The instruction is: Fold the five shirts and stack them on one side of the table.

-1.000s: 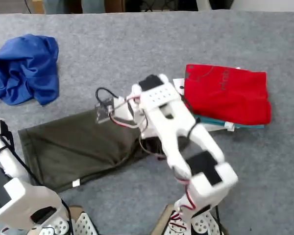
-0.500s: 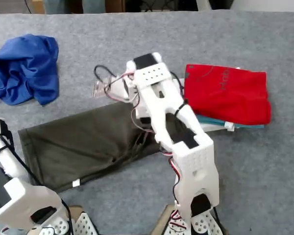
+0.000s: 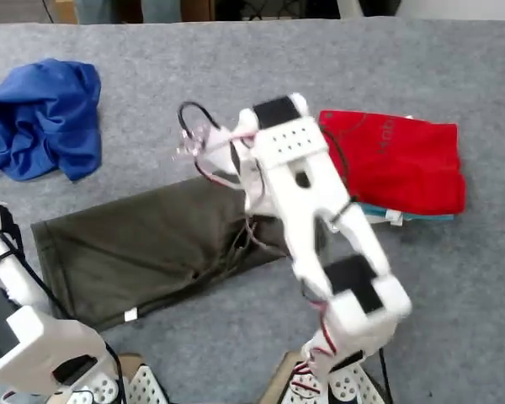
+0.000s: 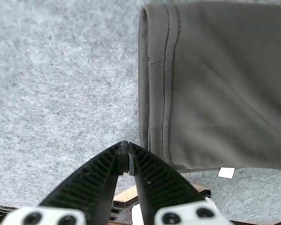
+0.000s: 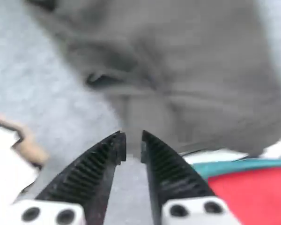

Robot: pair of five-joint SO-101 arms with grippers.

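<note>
Found a dark olive-green cotton shirt (image 3: pixel 135 244) spread flat as a long band on the grey felt tabletop (image 3: pixel 236 67), with a small white label (image 3: pixel 131 315) at its near hem. Located a crumpled royal-blue shirt (image 3: pixel 42 118) well apart from the olive shirt, beyond the end nearest the left arm and toward the far edge. Located a folded red shirt (image 3: pixel 396 160) just past the olive shirt's other end, topping a stack with a folded teal shirt (image 3: pixel 421 216) peeking out underneath; could not tell from the high view whether stack and olive shirt touch. Noted the white right arm (image 3: pixel 311 202) stretched over that same end of the olive shirt, hiding part of the cloth. Checked the right tool (image 5: pixel 132 140) in its wrist view: black ribbed fingers (image 5: pixel 103 164) parted by a narrow slit, gripping nothing, poised above the blurred olive shirt (image 5: pixel 178 70), with the red shirt (image 5: pixel 253 192) and teal shirt (image 5: pixel 234 166) close beside. Checked the left tool (image 4: pixel 127 157) likewise: fingertips pressed together, gripping nothing, held over bare felt just beside the stitched corner of the olive shirt (image 4: pixel 225 84), near the white label (image 4: pixel 226 173).
</note>
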